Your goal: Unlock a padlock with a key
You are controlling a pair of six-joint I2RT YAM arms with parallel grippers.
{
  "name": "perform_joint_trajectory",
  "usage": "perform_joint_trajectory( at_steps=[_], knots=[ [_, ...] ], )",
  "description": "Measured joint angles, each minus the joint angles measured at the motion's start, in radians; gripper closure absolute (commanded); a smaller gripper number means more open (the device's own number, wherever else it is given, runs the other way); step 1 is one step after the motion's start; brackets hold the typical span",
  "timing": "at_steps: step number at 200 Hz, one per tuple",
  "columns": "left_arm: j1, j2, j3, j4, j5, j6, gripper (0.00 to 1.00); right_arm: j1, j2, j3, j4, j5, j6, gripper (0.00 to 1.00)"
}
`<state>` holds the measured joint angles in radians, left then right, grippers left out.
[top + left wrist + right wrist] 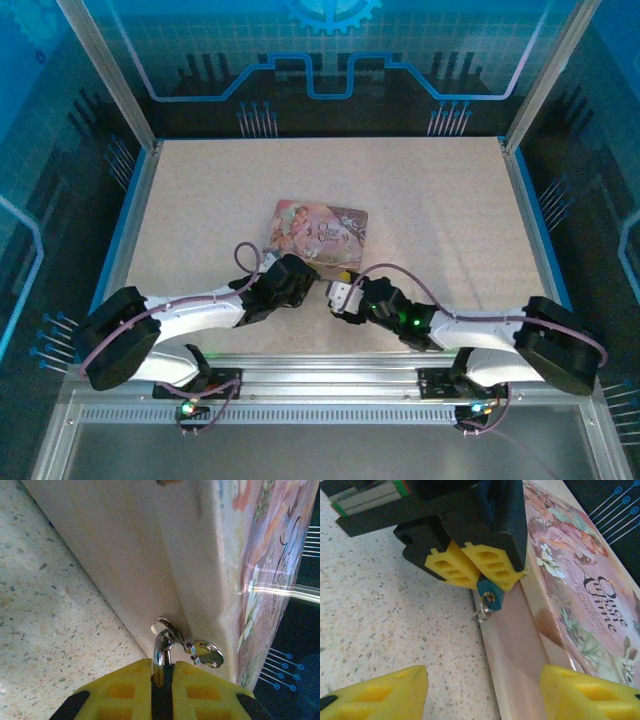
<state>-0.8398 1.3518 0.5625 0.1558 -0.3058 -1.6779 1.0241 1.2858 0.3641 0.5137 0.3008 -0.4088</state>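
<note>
From above, the left gripper (pixel 300 283) and the right gripper (pixel 340 297) are close together at the near edge of the tin (pixel 320 228). In the left wrist view, the left fingers (pixel 200 690) pinch the padlock (pixel 159 654) against the tin's side wall (silver shackle toward the tin). In the right wrist view, the right fingers (pixel 380 692) stand spread apart, facing the padlock's blue body.

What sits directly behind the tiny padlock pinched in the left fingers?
The pale side wall of the pink illustrated tin box, with its small metal clasp, stands behind the tiny bluish metal padlock. The yellow fingers of the left gripper cover part of the padlock.
</note>
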Motion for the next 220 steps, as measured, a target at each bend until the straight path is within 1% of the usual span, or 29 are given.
perform_joint_trajectory(
  at_steps=[36, 51, 75, 78, 88, 102, 111, 119, 145, 151, 187, 197, 220],
  knots=[
    [0.008, 0.001, 0.0, 0.014, 0.027, -0.001, 1.0, 0.012, 0.128, 0.034, 0.093, 0.021, 0.005, 0.49],
    [0.01, 0.002, 0.0, 0.015, 0.035, -0.004, 1.0, 0.012, 0.162, 0.048, 0.114, 0.029, 0.008, 0.51],
    [0.013, 0.005, 0.0, 0.024, 0.043, -0.013, 1.0, 0.012, 0.202, 0.064, 0.152, 0.033, 0.008, 0.57],
    [0.013, 0.006, 0.0, 0.025, 0.044, -0.017, 1.0, 0.012, 0.203, 0.065, 0.154, 0.034, 0.009, 0.58],
    [0.014, 0.008, 0.0, 0.033, 0.05, -0.02, 1.0, 0.012, 0.212, 0.069, 0.166, 0.034, 0.011, 0.63],
    [0.014, 0.01, 0.0, 0.041, 0.055, -0.025, 1.0, 0.012, 0.221, 0.071, 0.177, 0.036, 0.013, 0.65],
    [0.015, 0.013, 0.0, 0.045, 0.061, -0.026, 1.0, 0.012, 0.228, 0.076, 0.18, 0.038, 0.012, 0.71],
    [0.015, 0.016, -0.001, 0.048, 0.064, -0.026, 1.0, 0.012, 0.235, 0.08, 0.184, 0.043, 0.011, 0.74],
    [0.02, 0.023, -0.003, 0.051, 0.069, -0.026, 1.0, 0.012, 0.242, 0.084, 0.192, 0.058, 0.015, 0.78],
    [0.02, 0.023, -0.004, 0.051, 0.069, -0.026, 1.0, 0.012, 0.242, 0.085, 0.193, 0.06, 0.014, 0.82],
    [0.021, 0.024, -0.004, 0.051, 0.069, -0.027, 1.0, 0.012, 0.242, 0.087, 0.2, 0.079, 0.015, 0.98],
    [0.023, 0.024, -0.004, 0.051, 0.071, -0.031, 1.0, 0.012, 0.242, 0.087, 0.203, 0.084, 0.022, 1.0],
    [0.026, 0.024, -0.004, 0.052, 0.072, -0.041, 1.0, 0.012, 0.242, 0.087, 0.204, 0.087, 0.019, 1.0]
  ],
)
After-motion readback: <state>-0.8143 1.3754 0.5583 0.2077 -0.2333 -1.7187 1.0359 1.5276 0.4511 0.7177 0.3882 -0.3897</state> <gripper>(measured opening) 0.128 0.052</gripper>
